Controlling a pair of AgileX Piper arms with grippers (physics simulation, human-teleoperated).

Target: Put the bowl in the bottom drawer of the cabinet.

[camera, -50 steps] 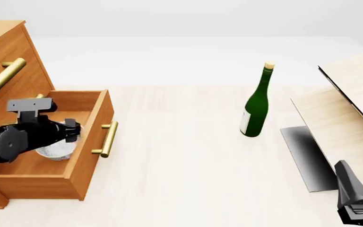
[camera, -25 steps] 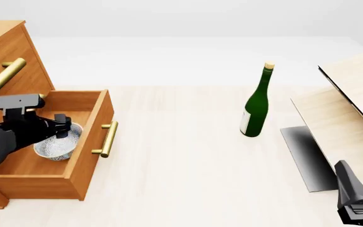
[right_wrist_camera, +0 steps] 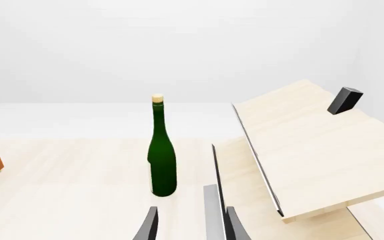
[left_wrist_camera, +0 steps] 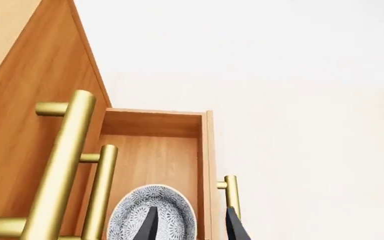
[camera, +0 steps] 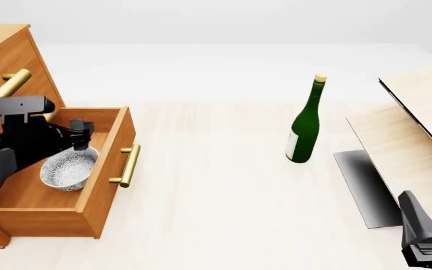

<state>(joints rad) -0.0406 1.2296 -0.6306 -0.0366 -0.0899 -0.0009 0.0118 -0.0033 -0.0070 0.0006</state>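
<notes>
Right tool: low at the near right edge of the desk; fingers apart, holding nothing, touching nothing.
Right wrist view only: past that tool's fingers stand the green bottle and, beside it, tilted pale boards with a small dark block on top.
Left tool: fingers apart and empty, above the open bottom drawer; one finger shows over the bowl's inside, the other by the drawer's front wall. Contact with the bowl cannot be told.
Bowl: just below the left tool, resting upright on the drawer floor, near the front panel.
Left wrist view only: the speckled inside of the bowl and the brass handles of the upper drawers close beside the tool.
Cabinet: behind the left tool, at the far left.
</notes>
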